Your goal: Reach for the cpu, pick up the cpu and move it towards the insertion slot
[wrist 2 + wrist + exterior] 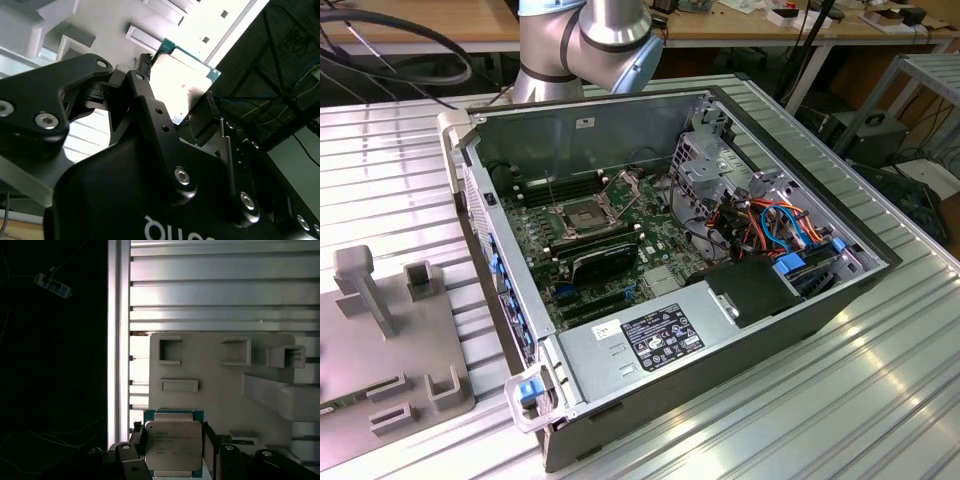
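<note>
Black two-fingered gripper (172,450) closed on the cpu (173,446), a small flat square chip with a silvery-grey metal lid on a green board, one finger (139,440) against each of two opposite edges; the same squeeze seen from behind in the second wrist view (177,90). Held by the edges, presumably to spare the contact face underneath. Apparently lifted clear of the pale grey moulded fixture tray (210,375), though contact with the tray cannot be ruled out from this angle. One chip only. On the tray, several raised brackets and pockets, likely made to seat parts; near the edge of the ribbed aluminium table (210,290).

In the exterior view, one open black computer case (740,350) lying on its side on the table, with the insertion slot (578,213), one square socket with silver metal frame and dark centre, on the green motherboard, well apart from the tray (360,360) at the exterior view's left.
</note>
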`<act>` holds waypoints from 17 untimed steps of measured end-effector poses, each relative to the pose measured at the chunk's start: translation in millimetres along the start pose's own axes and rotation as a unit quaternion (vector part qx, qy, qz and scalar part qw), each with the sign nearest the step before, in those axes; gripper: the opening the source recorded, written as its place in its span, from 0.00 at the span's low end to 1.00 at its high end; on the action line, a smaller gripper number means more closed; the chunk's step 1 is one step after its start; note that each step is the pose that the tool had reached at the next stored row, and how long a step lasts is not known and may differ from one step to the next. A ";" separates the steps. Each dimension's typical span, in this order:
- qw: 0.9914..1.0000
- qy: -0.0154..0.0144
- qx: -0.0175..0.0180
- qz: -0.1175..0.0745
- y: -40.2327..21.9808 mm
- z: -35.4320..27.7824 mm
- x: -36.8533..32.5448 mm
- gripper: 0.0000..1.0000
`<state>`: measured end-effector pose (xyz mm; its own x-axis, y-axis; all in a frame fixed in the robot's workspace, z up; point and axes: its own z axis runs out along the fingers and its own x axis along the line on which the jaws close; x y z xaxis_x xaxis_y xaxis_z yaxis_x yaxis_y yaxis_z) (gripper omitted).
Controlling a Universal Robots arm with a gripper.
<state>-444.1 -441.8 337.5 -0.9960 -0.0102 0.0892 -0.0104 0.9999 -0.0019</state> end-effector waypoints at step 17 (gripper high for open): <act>1.000 0.014 0.000 0.000 -0.1 -23.2 -1.2 0.55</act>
<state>-440.8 -441.8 360.5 -0.9930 -0.0104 0.1174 -0.0106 0.9999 -0.0014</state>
